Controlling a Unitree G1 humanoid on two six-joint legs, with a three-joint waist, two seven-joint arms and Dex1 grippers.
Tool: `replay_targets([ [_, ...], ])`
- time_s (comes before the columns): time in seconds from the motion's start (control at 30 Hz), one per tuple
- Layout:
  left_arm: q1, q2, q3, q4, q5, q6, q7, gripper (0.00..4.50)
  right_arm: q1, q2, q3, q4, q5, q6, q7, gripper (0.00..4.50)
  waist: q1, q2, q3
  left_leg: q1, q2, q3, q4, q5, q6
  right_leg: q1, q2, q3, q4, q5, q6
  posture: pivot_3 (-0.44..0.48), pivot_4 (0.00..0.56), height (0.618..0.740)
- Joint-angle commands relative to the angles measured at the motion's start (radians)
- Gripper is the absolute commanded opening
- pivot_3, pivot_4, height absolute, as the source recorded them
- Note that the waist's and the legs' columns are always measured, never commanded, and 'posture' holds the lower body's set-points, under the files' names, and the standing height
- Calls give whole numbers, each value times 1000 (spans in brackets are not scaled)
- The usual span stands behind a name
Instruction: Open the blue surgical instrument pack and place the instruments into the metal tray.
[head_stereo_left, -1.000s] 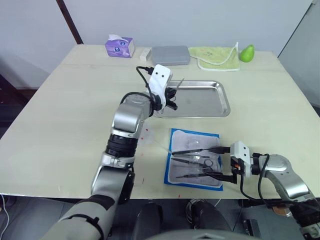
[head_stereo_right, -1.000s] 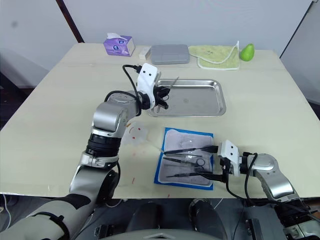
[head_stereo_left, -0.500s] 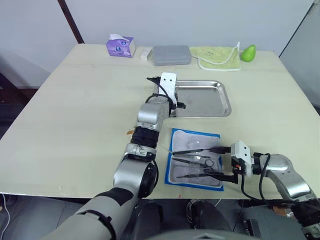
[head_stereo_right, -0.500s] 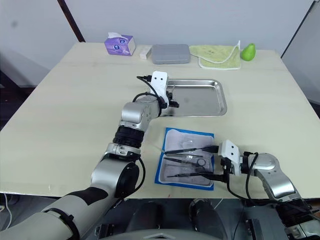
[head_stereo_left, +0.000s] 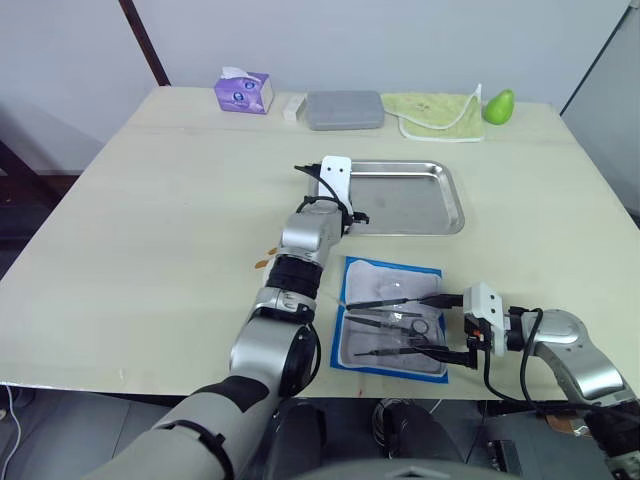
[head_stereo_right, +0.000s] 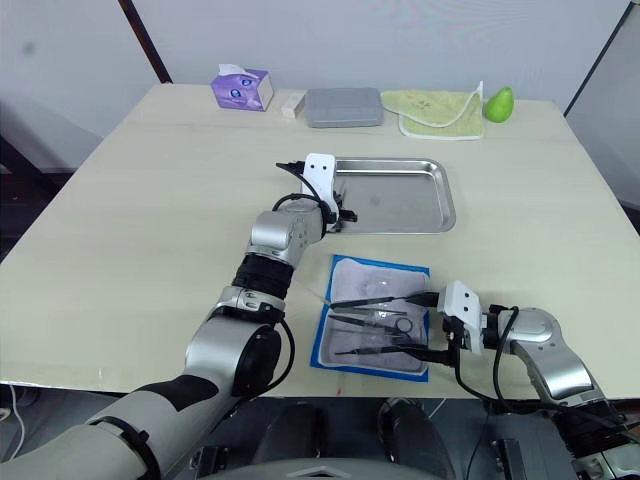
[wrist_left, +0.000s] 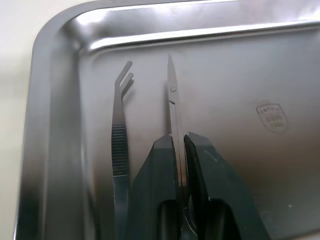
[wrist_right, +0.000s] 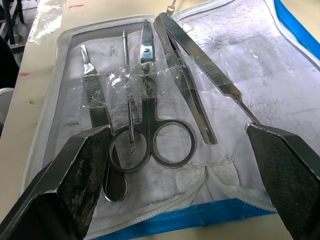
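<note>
The blue surgical instrument pack (head_stereo_left: 390, 318) lies open near the table's front edge, its clear inner face up. Several instruments (wrist_right: 150, 100) rest in it: scissors, forceps (wrist_right: 192, 75) and probes. My right gripper (head_stereo_left: 438, 325) sits open at the pack's right edge, its fingers (wrist_right: 75, 170) spread either side of the tools. The metal tray (head_stereo_left: 455, 200) stands behind the pack. My left gripper (wrist_left: 177, 137) is low over the tray's left end, shut on thin scissors (wrist_left: 172, 100) that point along the tray floor. A pair of forceps (wrist_left: 119, 140) lies in the tray beside them.
Along the far edge stand a purple tissue box (head_stereo_left: 241, 93), a grey rounded case (head_stereo_left: 344, 110), a green cloth (head_stereo_left: 432, 113) and a green pear (head_stereo_left: 494, 106). Small reddish scraps (head_stereo_left: 262, 262) lie left of the pack.
My left arm has swung from above the tray's left end down into the tray, carrying the scissors with it. The right gripper and the pack have stayed put.
</note>
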Motion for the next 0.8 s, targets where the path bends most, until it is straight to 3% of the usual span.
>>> replay_targets([
  [0.03,-5,-7,9,-10,-10,-19,0,86,46,-24,41,67,-68,64,-8,4500,0,0,0,0,0,0,0,0,0,0,0,0,0,0,0,0,150,738],
  [0.13,-6,-11,19,-7,-20,-14,0,86,46,-24,40,67,-68,64,-8,4500,0,0,0,0,0,0,0,0,0,0,0,0,0,0,0,0,150,738],
  [0.3,6,-22,21,-61,-39,-1,-12,1875,53,-28,35,64,-66,64,-8,4500,0,0,0,0,0,0,0,0,0,0,0,0,0,0,0,0,150,738],
  [0.5,51,-12,27,-217,-100,72,-85,1875,49,-29,33,67,-64,64,-6,4500,0,0,0,-1,0,-1,0,0,0,0,0,-1,0,0,0,0,150,738],
  [0.67,156,85,-23,-473,-248,41,-417,1875,43,-30,26,72,-60,65,-2,4500,-2,2,1,-1,0,-1,0,0,0,0,-1,-1,0,0,0,0,150,738],
  [0.8,298,261,-70,-674,-382,5,-753,1875,44,-29,18,75,-52,62,1,4500,-3,4,2,0,0,-1,0,0,-1,0,-1,-1,0,0,0,0,150,738],
])
